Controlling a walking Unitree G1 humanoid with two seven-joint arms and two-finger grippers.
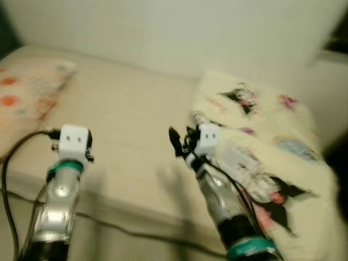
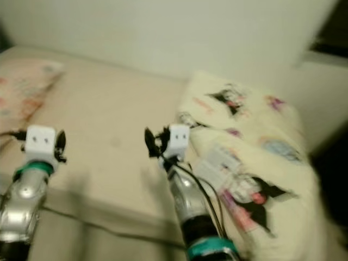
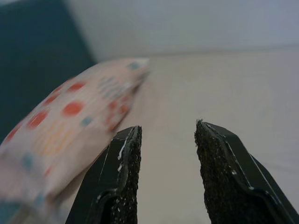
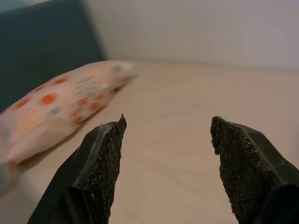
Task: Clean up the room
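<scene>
- A beige bed mattress point(image 1: 130, 125) against a pale wall fills most of the head views, which are blurred.
- At the right of the frame lies a cream blanket printed with black-and-pink cartoon figures point(image 1: 261, 141), crumpled in a heap on the mattress's right part and spilling toward the lower right corner.
- At the upper left sits a soft pillow with orange and blue dots on a pale cover point(image 1: 27, 98), well apart from the blanket; it shows again in the left wrist view point(image 3: 70, 126).
- The right gripper point(image 4: 166, 158) hangs over bare mattress just beside the blanket's left edge, its fingers spread wide with nothing between them.
- The left gripper point(image 3: 166, 163) hovers over the mattress at lower left, parted a little less and likewise empty.
- Judgement: this looks like the approach to tidying the bed, with nothing gripped yet.
- The next move likely calls for bringing the right gripper to a blanket edge and pinching the fabric.
</scene>
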